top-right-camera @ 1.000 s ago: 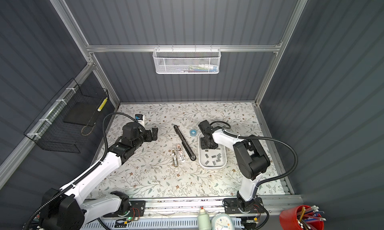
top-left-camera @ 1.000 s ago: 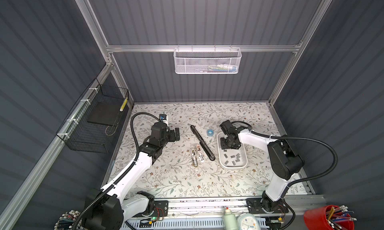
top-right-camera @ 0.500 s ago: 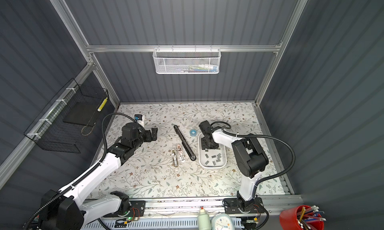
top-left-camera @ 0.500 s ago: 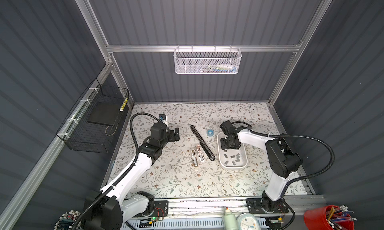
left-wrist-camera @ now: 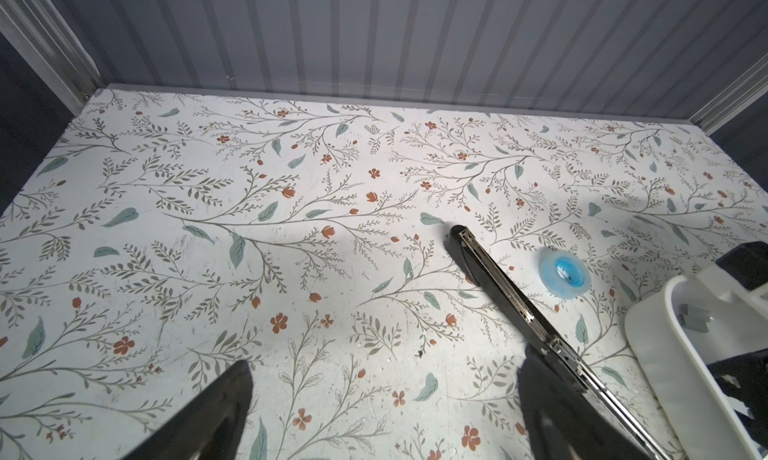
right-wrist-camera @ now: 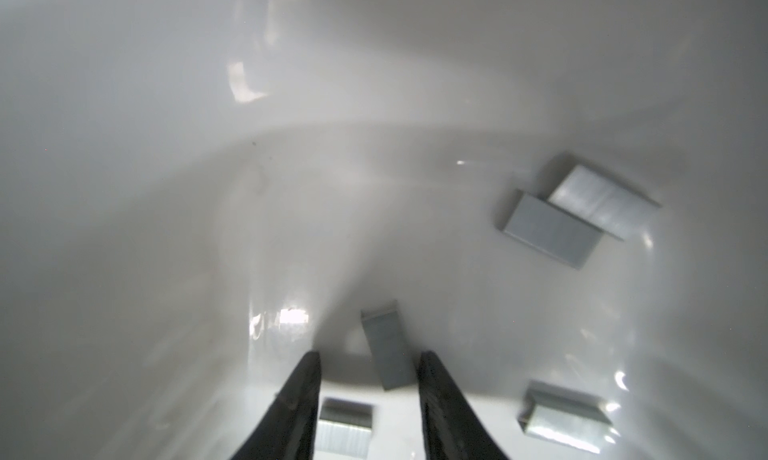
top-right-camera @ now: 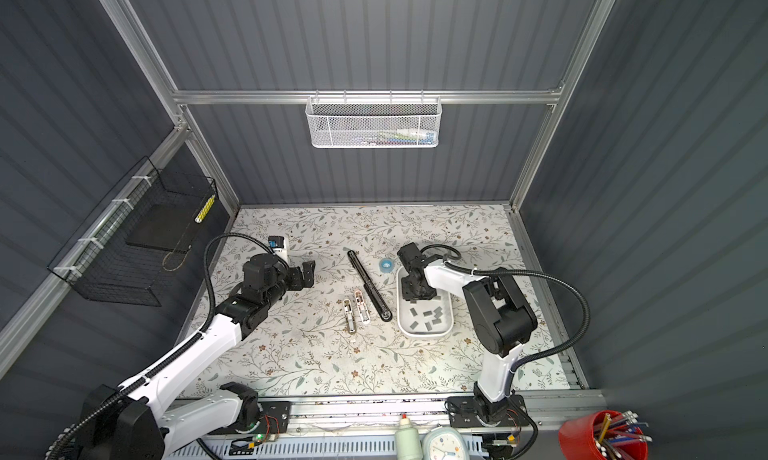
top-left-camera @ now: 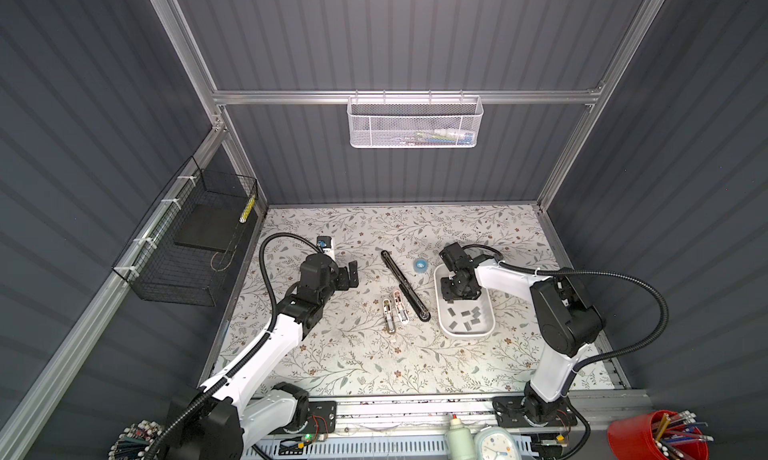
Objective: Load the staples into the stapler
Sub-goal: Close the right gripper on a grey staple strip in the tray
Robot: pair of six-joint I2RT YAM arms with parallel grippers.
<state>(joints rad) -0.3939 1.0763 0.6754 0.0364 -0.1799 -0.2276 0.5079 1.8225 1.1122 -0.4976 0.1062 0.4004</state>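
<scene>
On the left side of the flowered table (top-left-camera: 353, 354), in both top views, the left gripper (top-left-camera: 352, 274) (top-right-camera: 308, 272) hovers with its jaws spread wide and nothing between them. The left wrist view shows its two dark fingers (left-wrist-camera: 220, 408) far apart over bare tabletop.

To its right lies the black stapler (top-left-camera: 403, 283) (top-right-camera: 369, 284), folded open and flat. Its long axis runs on a diagonal: one end points to the back wall and a little to the left, the other end points to the front and to the right, near the tray. In the left wrist view the metal rail of the stapler (left-wrist-camera: 511, 295) faces up.

Just beside its near half, on the left, lie two small slim objects (top-left-camera: 394, 312), one silver and one white with pink, almost parallel to each other. A blue tape roll (top-left-camera: 420, 265) sits between the stapler's far half and the white tray (top-left-camera: 465, 336).

The staples (top-left-camera: 465, 315) lie in this tray, short grey strips scattered on its floor and pointing in different directions. The right gripper (top-left-camera: 452, 291) (right-wrist-camera: 370, 356) reaches down into the far half of the tray. In the right wrist view its jaws stand narrow but not closed, with one strip (right-wrist-camera: 388, 349) between them. The long axis of this strip runs roughly along the fingers, slightly slanted. It is close against one finger and clearly apart from the other.
</scene>
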